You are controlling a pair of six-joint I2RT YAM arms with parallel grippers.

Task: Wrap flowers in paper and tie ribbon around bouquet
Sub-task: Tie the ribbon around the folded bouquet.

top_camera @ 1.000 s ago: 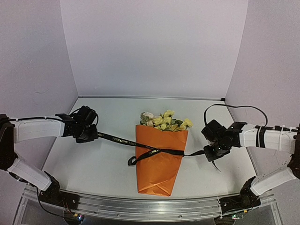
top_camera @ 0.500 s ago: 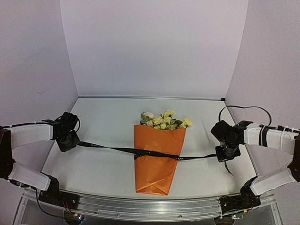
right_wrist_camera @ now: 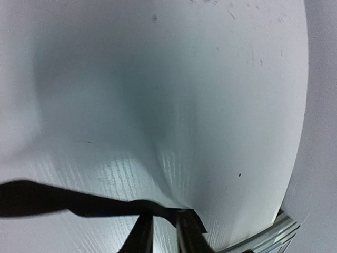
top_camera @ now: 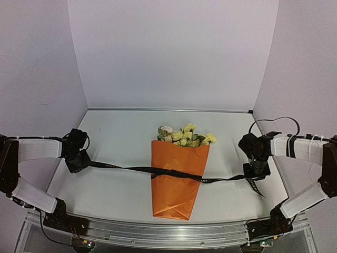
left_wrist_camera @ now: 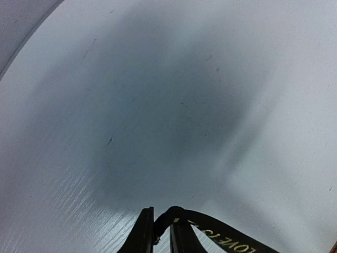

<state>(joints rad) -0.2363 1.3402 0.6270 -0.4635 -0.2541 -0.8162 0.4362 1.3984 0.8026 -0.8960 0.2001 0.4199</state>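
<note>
The wrapping looks done: the flowers (top_camera: 185, 136) sit inside the orange paper (top_camera: 176, 192), and the bouquet (top_camera: 178, 158) lies mid-tabletop (top_camera: 121, 132), blooms toward the far wall. The ribbon (top_camera: 126, 169) crosses its waist, each end pinched in a narrow grip by the left end effector (top_camera: 79, 164) and the right end effector (top_camera: 256, 173), well apart on either side. I cannot make out a knot, so I judge that securing the tie and letting go remain.

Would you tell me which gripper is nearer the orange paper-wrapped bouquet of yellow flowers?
Right. The right gripper sits right of the bouquet; the left gripper lies farther away on its left.
</note>
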